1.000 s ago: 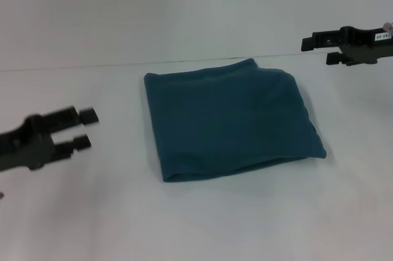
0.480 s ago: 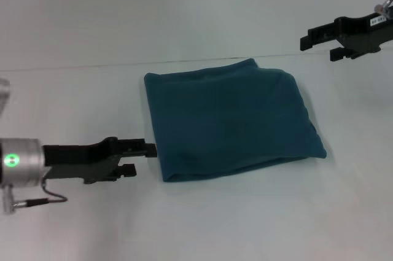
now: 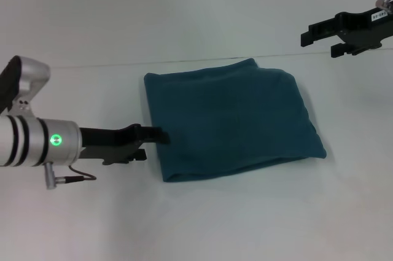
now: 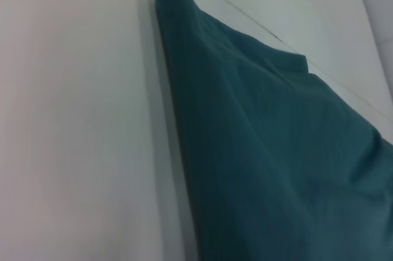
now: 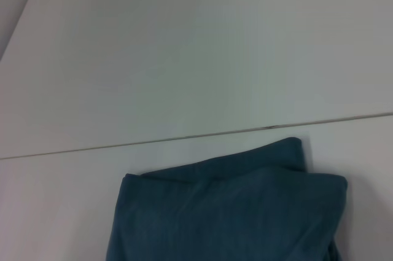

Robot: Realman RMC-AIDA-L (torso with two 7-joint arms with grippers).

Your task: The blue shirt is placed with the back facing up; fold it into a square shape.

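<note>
Just white table [image 3: 245, 212] around folded blue shirt [image 3: 230, 123], left gripper [image 3: 153, 141] alongside.

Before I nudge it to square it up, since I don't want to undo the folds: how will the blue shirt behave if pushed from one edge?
The blue shirt looks soft and limp, with rounded folded edges, so it will probably bunch or wrinkle instead of sliding as one piece. Its stacked layers may shift apart. The left gripper at its left edge would likely crumple that edge first; the right gripper hangs well clear.

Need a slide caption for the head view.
Left gripper at the folded blue shirt's left edge; right gripper raised apart.
</note>
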